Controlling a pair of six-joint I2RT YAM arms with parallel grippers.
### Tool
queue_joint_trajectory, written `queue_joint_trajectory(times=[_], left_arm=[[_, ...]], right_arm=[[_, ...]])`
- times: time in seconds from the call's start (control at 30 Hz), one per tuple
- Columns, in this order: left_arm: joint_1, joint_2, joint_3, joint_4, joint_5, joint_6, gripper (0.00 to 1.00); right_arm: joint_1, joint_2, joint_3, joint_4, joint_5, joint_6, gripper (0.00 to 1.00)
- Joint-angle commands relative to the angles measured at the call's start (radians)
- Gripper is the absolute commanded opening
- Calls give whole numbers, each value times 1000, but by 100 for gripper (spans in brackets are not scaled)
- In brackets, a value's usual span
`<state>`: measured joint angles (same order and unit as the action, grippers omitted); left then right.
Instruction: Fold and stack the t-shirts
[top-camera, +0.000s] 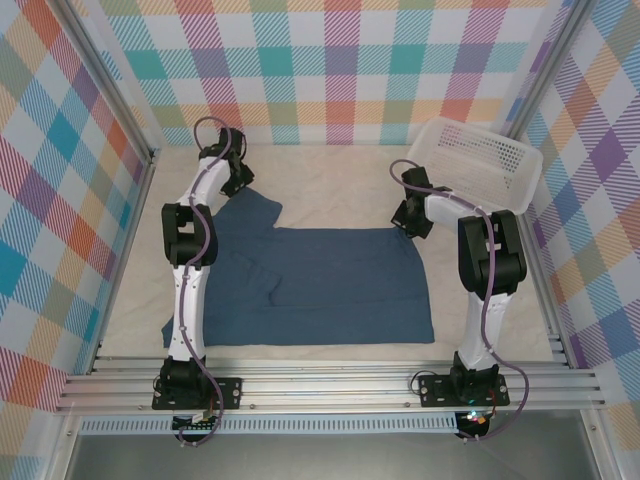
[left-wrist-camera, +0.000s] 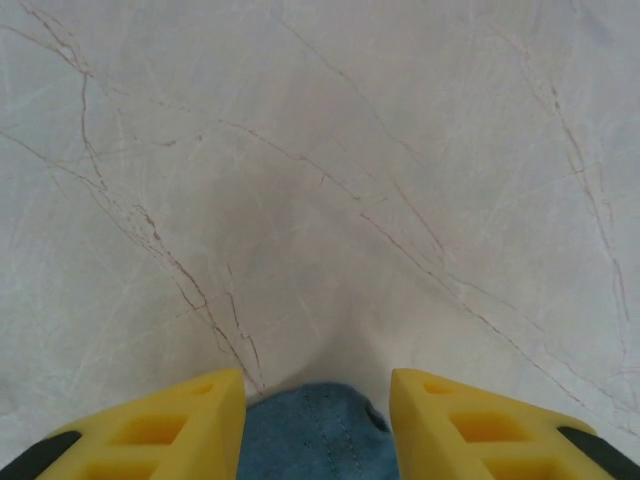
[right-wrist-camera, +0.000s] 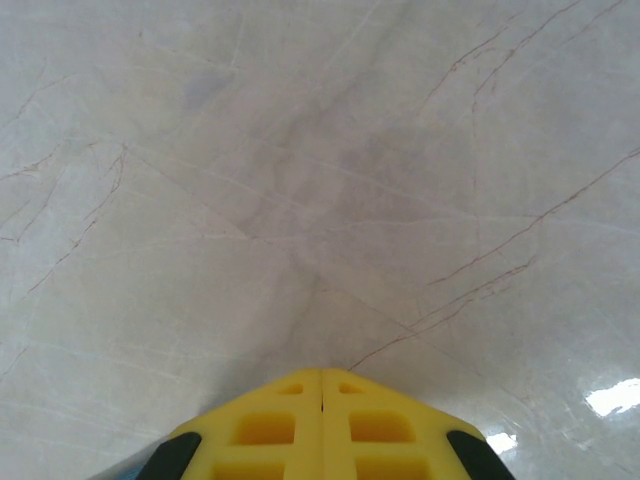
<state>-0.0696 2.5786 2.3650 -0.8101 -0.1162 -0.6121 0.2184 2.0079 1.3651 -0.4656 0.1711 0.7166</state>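
Fabric comes first: the t-shirt (top-camera: 330, 285), plain dark slate-blue and matte, lies spread on the table (top-camera: 330, 190) between my two arms, its long lower edge toward the near rail (top-camera: 330, 385) and one short sleeve reaching up to the far left. My left arm (top-camera: 190, 270) crosses its left side in the overhead view, so that edge and whatever lies under the links are hidden from me. A few soft creases show near the middle; I cannot make out a collar or a seam with any certainty. My left gripper (top-camera: 235, 180) sits at the tip of the far sleeve. In its own wrist view, my left gripper (left-wrist-camera: 315, 385) has its yellow fingers (left-wrist-camera: 190, 425) spread apart, with a rounded stitched hem of the t-shirt (left-wrist-camera: 315, 435) lying in the gap. The frame cuts off the pads, so I cannot tell whether they touch the cloth. My right gripper (top-camera: 410, 218) rests at the shirt's far right corner and covers it. In its wrist view, my right gripper (right-wrist-camera: 322, 375) has its fingers pressed together tip to tip, the seam between them a thin line. A faint blue sliver shows at the bottom left of that view, too small to say what it is. Beyond both sets of fingers lies pale, veined tabletop. A white perforated basket (top-camera: 500, 150) stands tilted in the far right corner, apart from the shirt. Plaid walls (top-camera: 340, 60) surround the table.
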Motion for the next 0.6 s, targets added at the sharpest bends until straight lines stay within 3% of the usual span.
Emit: queue_joint_trajectory(times=[0.0, 0.3, 0.47, 0.57], left_arm=[[2, 32, 44, -17, -17, 5, 42], [-22, 75, 94, -42, -4, 2, 35], [-27, 78, 94, -70, -34, -3, 20], [-29, 71, 98, -73, -43, -3, 3]], right_arm=[[4, -15, -4, -24, -11, 2, 0], [4, -18, -3, -35, -2, -8, 0], [4, -16, -3, -38, 0, -8, 0], [4, -22, -3, -42, 6, -15, 0]])
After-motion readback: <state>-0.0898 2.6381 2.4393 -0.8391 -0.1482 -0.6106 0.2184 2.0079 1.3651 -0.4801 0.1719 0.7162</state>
